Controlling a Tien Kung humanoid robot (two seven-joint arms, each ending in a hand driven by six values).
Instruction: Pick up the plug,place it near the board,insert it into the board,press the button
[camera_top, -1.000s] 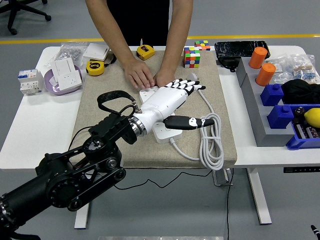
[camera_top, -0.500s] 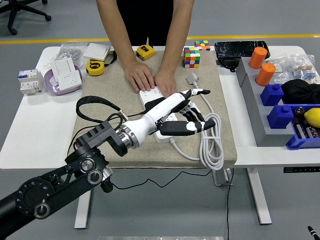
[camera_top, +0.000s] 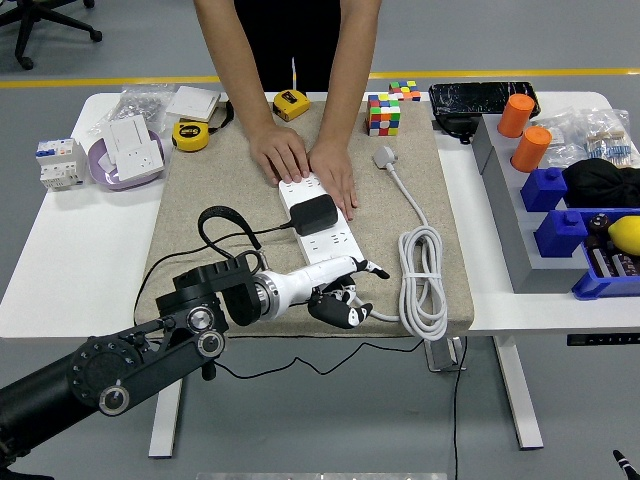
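From the head view, the black plug (camera_top: 316, 214) sits seated in the white power strip (camera_top: 322, 225), just beyond the left hand (camera_top: 340, 292), whose fingers curl loosely, empty. A person's hands (camera_top: 305, 160) steady the strip. Pressing the button seems next, requiring a forward reach.

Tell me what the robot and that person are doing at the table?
A person's two hands press down on the far end of a white power strip lying on a beige mat. A black plug sits in the strip. The robot's left hand is low over the mat's near edge, at the strip's near end, fingers loosely curled and holding nothing. The strip's white cable lies coiled to the right. The robot's right arm is out of view.
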